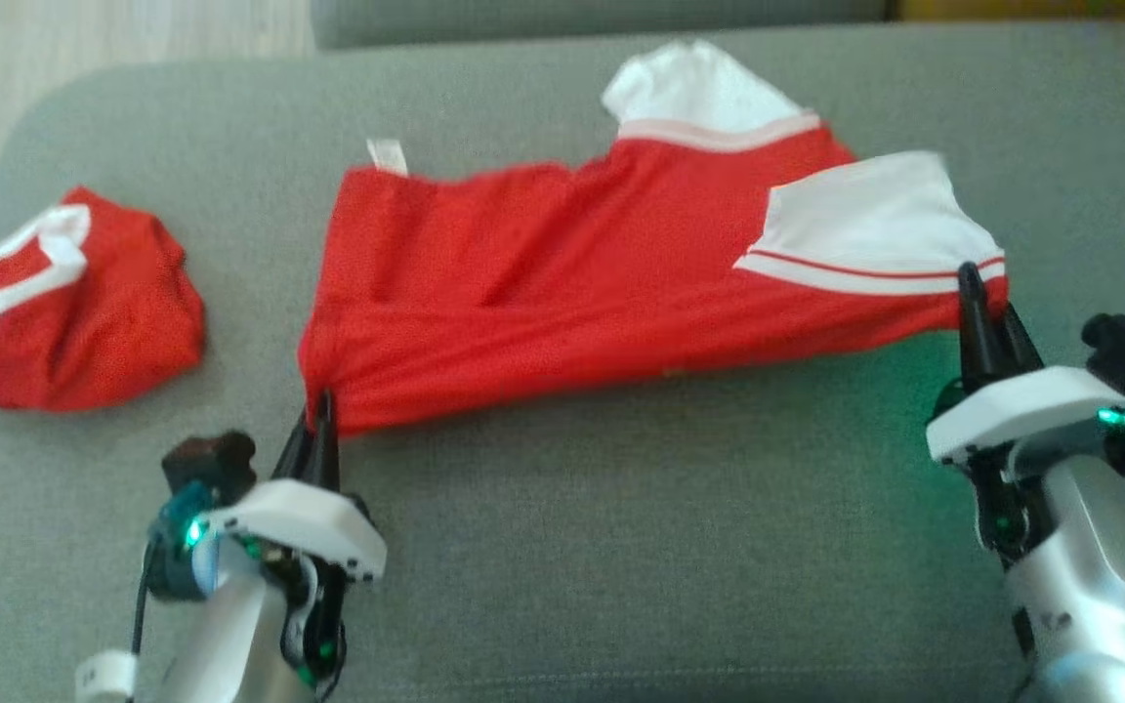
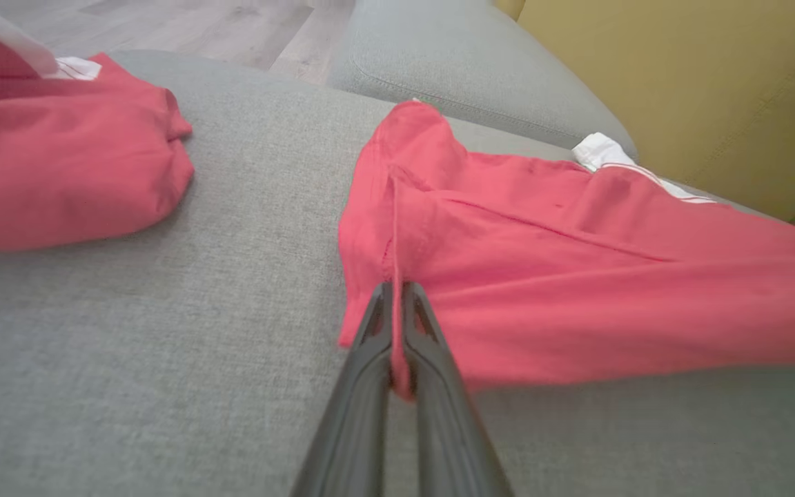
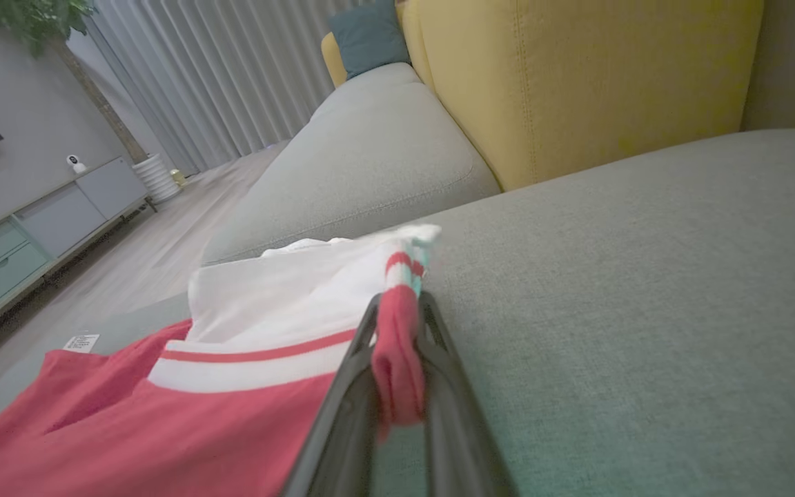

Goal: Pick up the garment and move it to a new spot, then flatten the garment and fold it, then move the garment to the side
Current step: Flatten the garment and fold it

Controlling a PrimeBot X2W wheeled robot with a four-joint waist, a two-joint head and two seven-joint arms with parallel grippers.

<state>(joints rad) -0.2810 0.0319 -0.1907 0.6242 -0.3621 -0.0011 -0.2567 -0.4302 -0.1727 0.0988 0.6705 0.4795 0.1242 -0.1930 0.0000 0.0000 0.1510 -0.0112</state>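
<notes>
Left gripper [image 1: 321, 408] clenched on garment [image 1: 562, 283], right gripper [image 1: 987, 308] pinching its sleeve [image 1: 875, 229], yellow backrest [image 3: 577, 83] beyond

The garment [image 1: 562, 283] has a blur-smeared far edge — its white tag [image 1: 387, 154] is too small to read. Its near corners vanish inside the left claw [image 1: 321, 410] and right claw [image 1: 987, 298]. Left of the garment, a red bundle [image 1: 64, 303] runs off-frame.

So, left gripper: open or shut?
Shut: the left gripper pinches a corner of the red garment, fabric clamped between its tips.
</notes>
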